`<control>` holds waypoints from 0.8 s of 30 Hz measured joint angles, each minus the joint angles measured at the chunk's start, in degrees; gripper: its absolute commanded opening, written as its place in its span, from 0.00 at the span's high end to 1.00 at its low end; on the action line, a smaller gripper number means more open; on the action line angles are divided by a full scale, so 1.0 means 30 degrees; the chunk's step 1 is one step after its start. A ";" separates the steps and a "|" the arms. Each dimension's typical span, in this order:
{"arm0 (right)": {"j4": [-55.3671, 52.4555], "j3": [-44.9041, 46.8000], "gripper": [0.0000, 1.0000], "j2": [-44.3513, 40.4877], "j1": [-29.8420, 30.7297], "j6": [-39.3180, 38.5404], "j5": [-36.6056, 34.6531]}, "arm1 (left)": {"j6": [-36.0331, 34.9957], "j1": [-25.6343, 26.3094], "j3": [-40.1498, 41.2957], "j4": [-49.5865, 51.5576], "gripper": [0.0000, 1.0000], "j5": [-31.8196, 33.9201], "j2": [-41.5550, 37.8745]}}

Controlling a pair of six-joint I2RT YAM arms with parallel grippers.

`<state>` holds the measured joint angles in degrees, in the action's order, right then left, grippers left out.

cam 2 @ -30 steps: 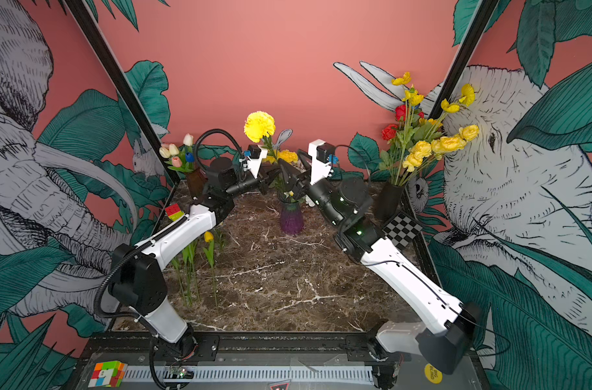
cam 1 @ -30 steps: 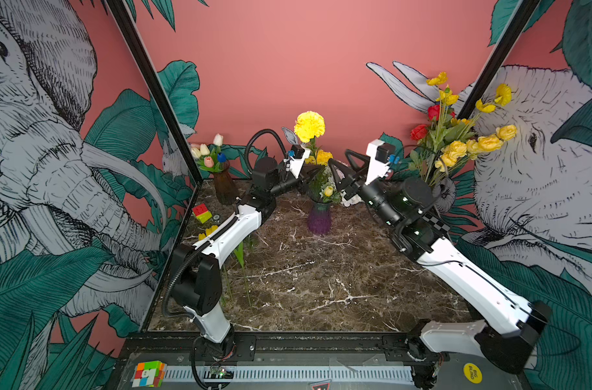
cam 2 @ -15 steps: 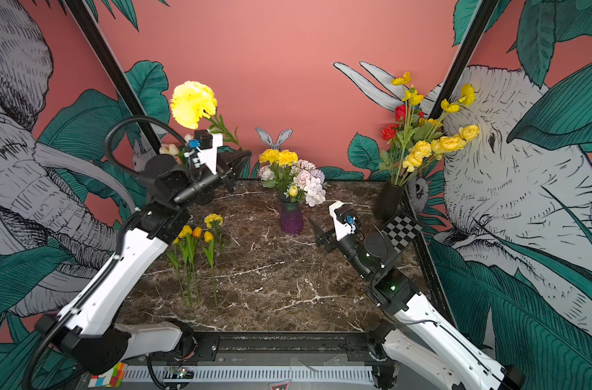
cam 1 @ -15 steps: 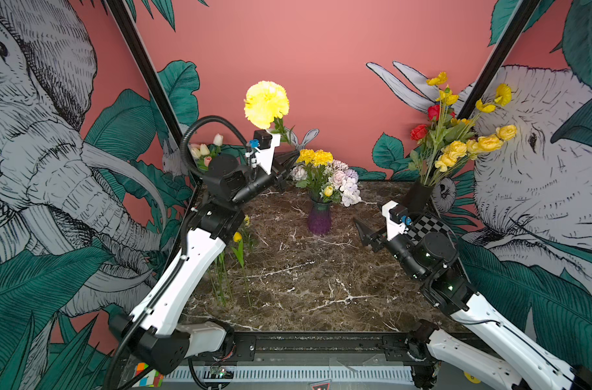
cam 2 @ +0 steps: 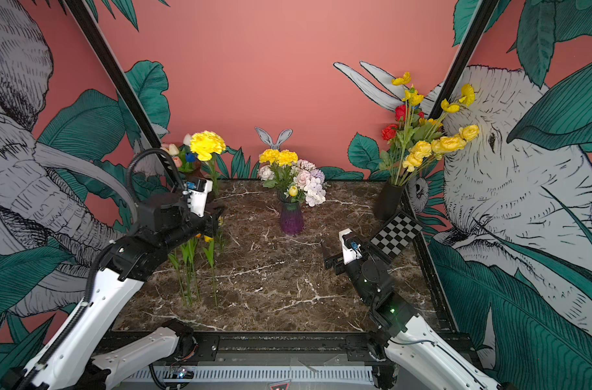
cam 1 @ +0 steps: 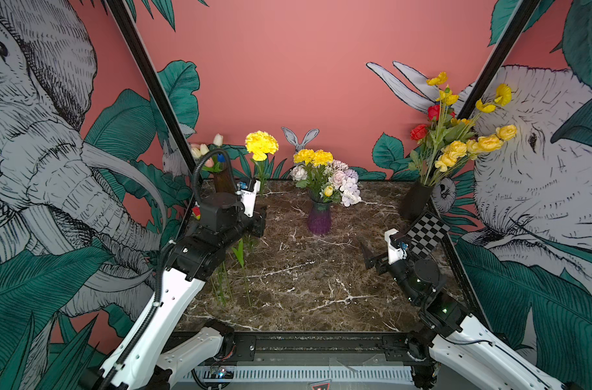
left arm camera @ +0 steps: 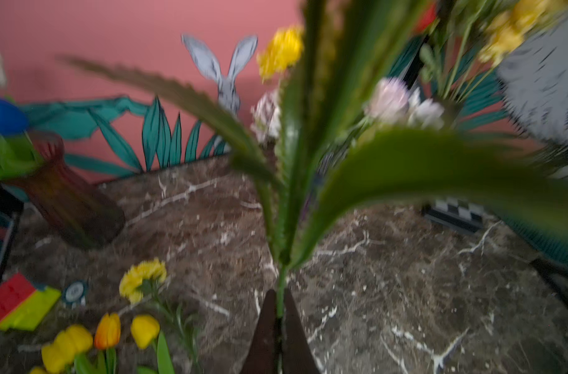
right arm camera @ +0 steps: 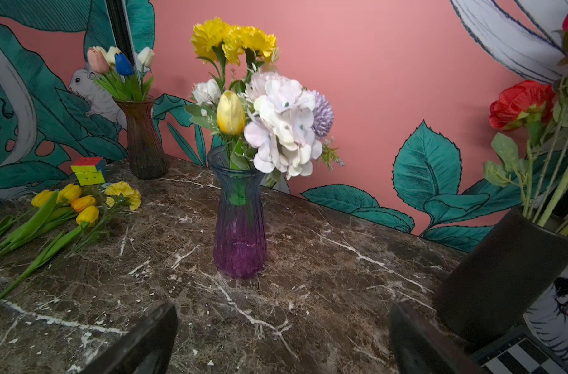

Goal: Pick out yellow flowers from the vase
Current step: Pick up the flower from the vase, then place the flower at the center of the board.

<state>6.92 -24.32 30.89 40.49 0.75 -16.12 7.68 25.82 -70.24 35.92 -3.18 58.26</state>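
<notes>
Progress: partly done. A pile of picked yellow flowers [right arm camera: 82, 200], tulips and one carnation, lies on the counter [right arm camera: 308, 259] on the left arm's side, well apart from the purple vase [right arm camera: 239, 239]. That vase holds two yellow carnations [right arm camera: 234, 39] and one yellow tulip [right arm camera: 230, 113] among the white and lilac heads [right arm camera: 285, 123]; these are left to draw. The black vase [cam 1: 416, 199] at the far right corner carries several yellow blooms [cam 1: 456, 152] beside red roses [cam 1: 418, 131]; these are likewise left.

The left hand [left arm camera: 277, 323] is clenched on the thin green stem of a yellow carnation [cam 1: 261, 145], held upright above the counter near the pile and clear of the purple vase. The wrist view is blurred, but the grip appears to sit low on the stem. This flower is out but not yet laid down.

The right hand [right arm camera: 282, 311] is released, jaws spread wide, grasping nothing, high over the counter and facing the purple vase without touching it
</notes>
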 measured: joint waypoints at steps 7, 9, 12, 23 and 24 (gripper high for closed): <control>0.0044 0.0393 0.01 0.0219 -0.0022 0.0794 -0.0488 | 0.1472 -0.2142 0.1668 0.2820 1.00 -0.1683 0.4167; 0.0044 0.0393 0.01 0.0219 -0.0022 0.0896 -0.0510 | 0.1727 -0.2353 0.1836 0.3067 1.00 -0.2171 0.5129; 0.0036 0.0393 0.01 0.0204 -0.0022 0.1005 -0.0546 | 0.2091 -0.2521 0.1989 0.2900 1.00 -0.2849 0.6426; -0.0197 0.0393 0.01 -0.0270 -0.0022 0.1180 -0.0845 | 0.2951 -0.3279 0.2878 0.1151 1.00 -0.4014 1.1081; -0.0219 0.0393 0.01 -0.0306 -0.0022 0.1180 -0.0852 | 0.2980 -0.3344 0.2958 0.1005 1.00 -0.4051 1.1358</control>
<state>6.26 -23.14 29.98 40.42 4.29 -18.68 16.62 15.79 -61.36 38.94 -15.33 92.33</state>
